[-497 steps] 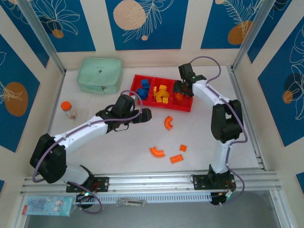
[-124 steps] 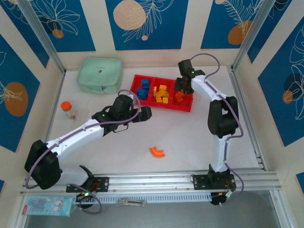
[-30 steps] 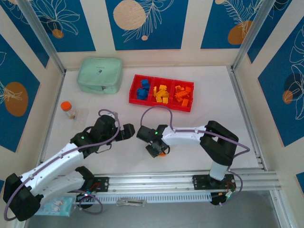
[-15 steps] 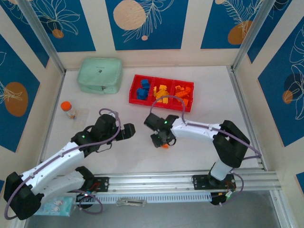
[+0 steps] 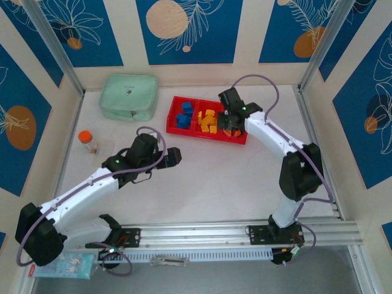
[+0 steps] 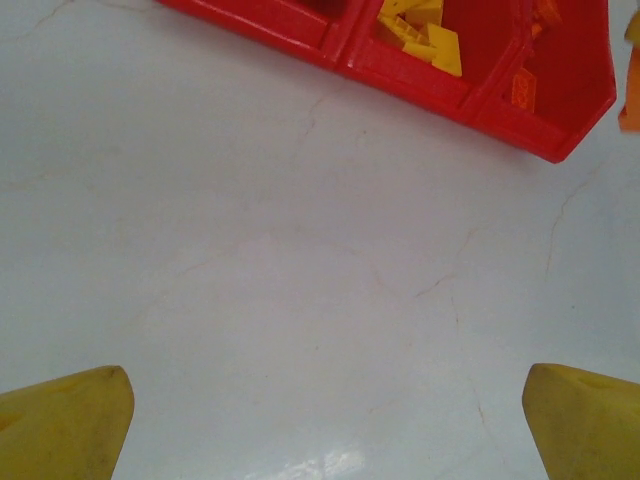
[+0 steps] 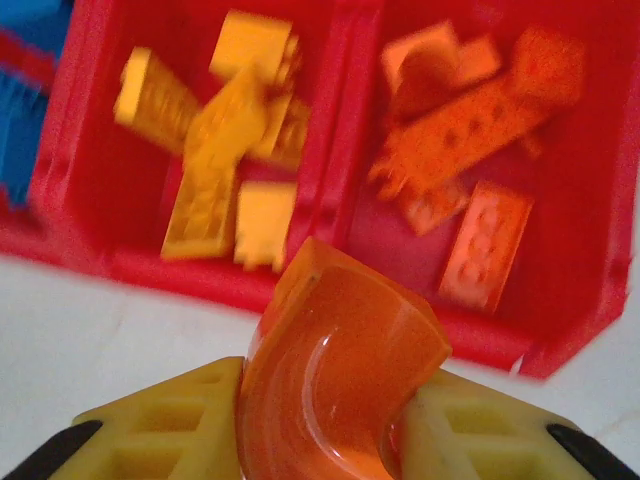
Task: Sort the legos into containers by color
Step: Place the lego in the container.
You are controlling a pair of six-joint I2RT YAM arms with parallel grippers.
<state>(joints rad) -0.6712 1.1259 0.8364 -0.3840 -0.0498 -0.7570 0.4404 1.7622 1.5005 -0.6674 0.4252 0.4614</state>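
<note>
White table [image 5: 245, 184]. Mint-green soft zip case [image 5: 129, 97]: far-L corner.
Red plastic 3-compartment tray [image 5: 196, 135]: blue bricks [image 5: 184, 115] in L section, yellow bricks [image 5: 209, 120] mid, orange bricks [image 7: 470, 130] R.
L gripper [image 5: 174, 157]: jaws wide, empty, over table.
R gripper [image 7: 335, 410]: clamped on orange curved arch brick [image 7: 340, 370], at tray's near wall by mid/R divider.

Orange arch [image 7: 335, 370]: glossy, translucent plastic. Red tray [image 7: 336, 130]: smooth, shiny plastic. White table [image 6: 300, 280] shows a smooth, faintly sheened, hairline-cracked surface. Mint case [image 5: 129, 97]: matt, cloth-like.
</note>
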